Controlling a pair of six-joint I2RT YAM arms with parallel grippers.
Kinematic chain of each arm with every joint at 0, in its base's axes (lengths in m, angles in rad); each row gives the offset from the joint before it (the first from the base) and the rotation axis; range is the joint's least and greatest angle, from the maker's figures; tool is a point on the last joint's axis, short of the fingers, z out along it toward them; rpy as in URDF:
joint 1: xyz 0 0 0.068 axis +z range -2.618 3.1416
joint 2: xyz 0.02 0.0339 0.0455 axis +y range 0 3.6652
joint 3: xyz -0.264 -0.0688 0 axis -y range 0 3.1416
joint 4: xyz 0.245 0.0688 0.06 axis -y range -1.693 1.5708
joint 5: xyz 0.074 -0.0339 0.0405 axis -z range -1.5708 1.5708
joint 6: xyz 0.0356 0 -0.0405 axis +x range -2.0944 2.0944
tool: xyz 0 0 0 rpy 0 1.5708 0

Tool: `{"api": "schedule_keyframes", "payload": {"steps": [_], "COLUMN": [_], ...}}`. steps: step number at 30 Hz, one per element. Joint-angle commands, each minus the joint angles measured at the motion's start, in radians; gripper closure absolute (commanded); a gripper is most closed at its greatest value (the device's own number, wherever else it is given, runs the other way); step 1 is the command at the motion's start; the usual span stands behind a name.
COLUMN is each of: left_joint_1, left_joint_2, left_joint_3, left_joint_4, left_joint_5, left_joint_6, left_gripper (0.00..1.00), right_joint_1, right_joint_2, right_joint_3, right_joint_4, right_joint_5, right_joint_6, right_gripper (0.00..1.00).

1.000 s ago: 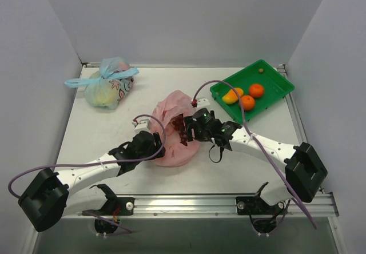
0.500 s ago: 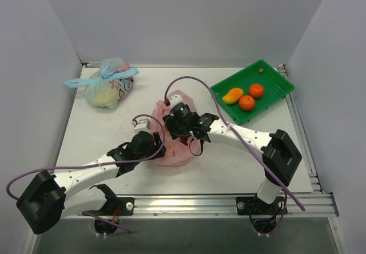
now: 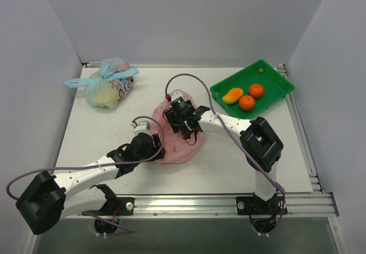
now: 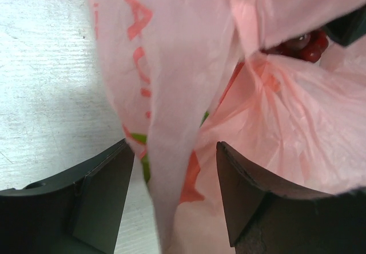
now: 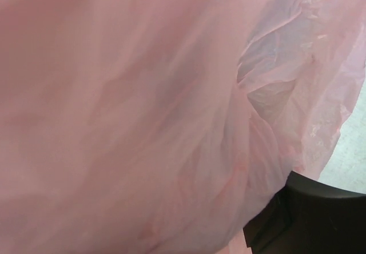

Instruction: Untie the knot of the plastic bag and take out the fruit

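The pink plastic bag (image 3: pixel 178 145) lies crumpled in the middle of the table. My left gripper (image 3: pixel 152 146) is at its left edge. In the left wrist view its fingers (image 4: pixel 103 191) stand apart, open, with a fold of the bag (image 4: pixel 171 122) hanging between them. Dark red fruit (image 4: pixel 303 42) shows through a gap in the plastic. My right gripper (image 3: pixel 182 119) is pushed into the top of the bag. Pink film fills the right wrist view, and only one dark finger (image 5: pixel 320 214) shows. The knot is not visible.
A green tray (image 3: pixel 274 82) at the back right holds a yellow mango (image 3: pixel 231 95) and two oranges (image 3: pixel 256 90). A second bag with a light-blue tie (image 3: pixel 107 88) sits at the back left. Purple cables loop over both arms.
My right arm has swung left, taking its gripper from the bag's right side into the top of the bag. The left gripper has barely moved.
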Motion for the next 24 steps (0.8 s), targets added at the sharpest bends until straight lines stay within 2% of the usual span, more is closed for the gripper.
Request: {"api": "schedule_keyframes", "payload": {"steps": [1, 8, 12, 14, 15, 16, 18, 19, 20, 21, 24], "left_joint_1": [-0.007, -0.005, -0.007, -0.007, -0.007, -0.007, -0.005, -0.005, -0.005, -0.007, -0.007], "left_joint_2": [0.001, 0.016, 0.033, 0.040, 0.040, 0.043, 0.048, 0.050, 0.050, 0.051, 0.047], "left_joint_3": [-0.004, -0.002, 0.004, 0.007, 0.007, 0.009, 0.012, 0.013, 0.018, 0.019, 0.027], "left_joint_4": [0.040, 0.053, 0.057, 0.060, 0.060, 0.060, 0.059, 0.060, 0.060, 0.053, 0.030], "left_joint_5": [0.004, 0.015, 0.020, 0.018, 0.016, 0.016, 0.016, 0.015, 0.010, 0.007, -0.010], "left_joint_6": [-0.010, -0.012, -0.010, -0.010, -0.010, -0.010, -0.009, -0.009, -0.009, -0.009, -0.009], "left_gripper": [0.30, 0.30, 0.30, 0.30, 0.30, 0.30, 0.30, 0.31, 0.31, 0.34, 0.37], "right_joint_1": [-0.030, -0.030, -0.028, -0.028, -0.028, -0.027, -0.019, -0.016, -0.013, -0.005, 0.004], "right_joint_2": [0.034, 0.099, 0.139, 0.152, 0.153, 0.153, 0.143, 0.139, 0.133, 0.110, 0.052], "right_joint_3": [0.035, 0.040, 0.060, 0.070, 0.067, 0.067, 0.060, 0.055, 0.040, 0.032, -0.018], "right_joint_4": [0.005, 0.009, 0.009, -0.003, -0.003, -0.005, -0.005, -0.006, -0.005, -0.002, 0.024], "right_joint_5": [-0.031, -0.141, -0.146, -0.152, -0.156, -0.162, -0.172, -0.172, -0.172, -0.169, -0.181], "right_joint_6": [-0.004, 0.006, 0.015, 0.019, 0.022, 0.024, 0.024, 0.024, 0.024, 0.026, 0.035], "right_gripper": [0.33, 0.23, 0.24, 0.31, 0.31, 0.41, 0.52, 0.65, 0.71, 0.80, 0.92]}}
